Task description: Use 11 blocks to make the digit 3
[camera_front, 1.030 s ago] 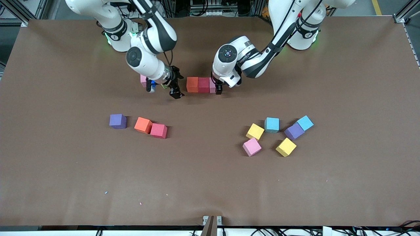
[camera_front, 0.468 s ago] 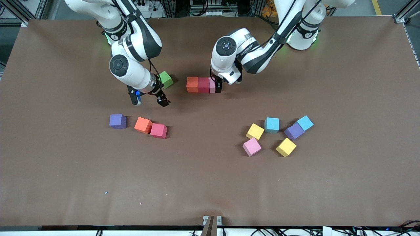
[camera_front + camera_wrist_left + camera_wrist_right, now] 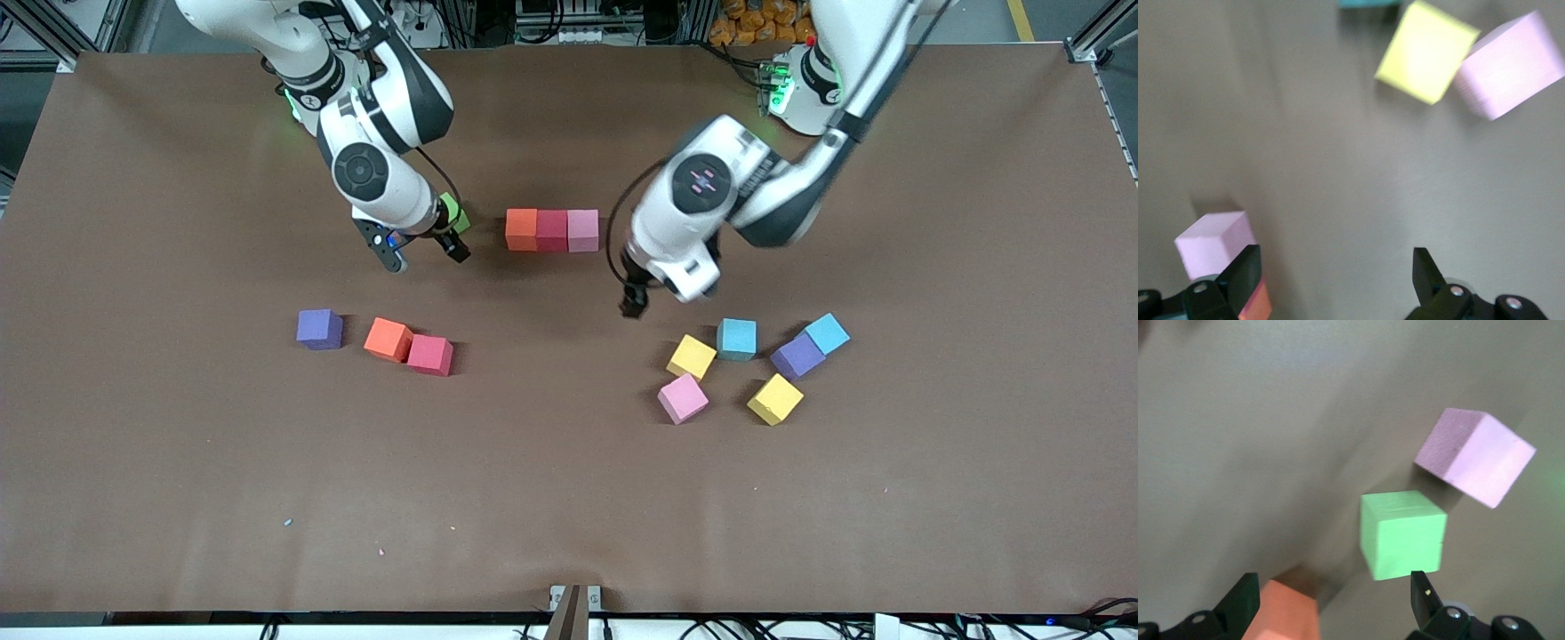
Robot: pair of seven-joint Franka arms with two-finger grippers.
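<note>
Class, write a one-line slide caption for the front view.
Both open grippers, left and right, hover empty beside a three-block row; other blocks lie loose.

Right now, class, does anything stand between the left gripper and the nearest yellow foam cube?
Nothing visible does. The left gripper hangs open over bare table, and only brown surface separates it from the yellow foam cube beside the cyan cube.

Brown table (image 3: 569,498), coloured blocks (image 3: 551,230) scattered, green cube (image 3: 457,215)

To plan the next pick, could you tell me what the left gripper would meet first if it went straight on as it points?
Probably the bare table, short of the yellow block; the left gripper is open and empty. Depth is unclear.
</note>
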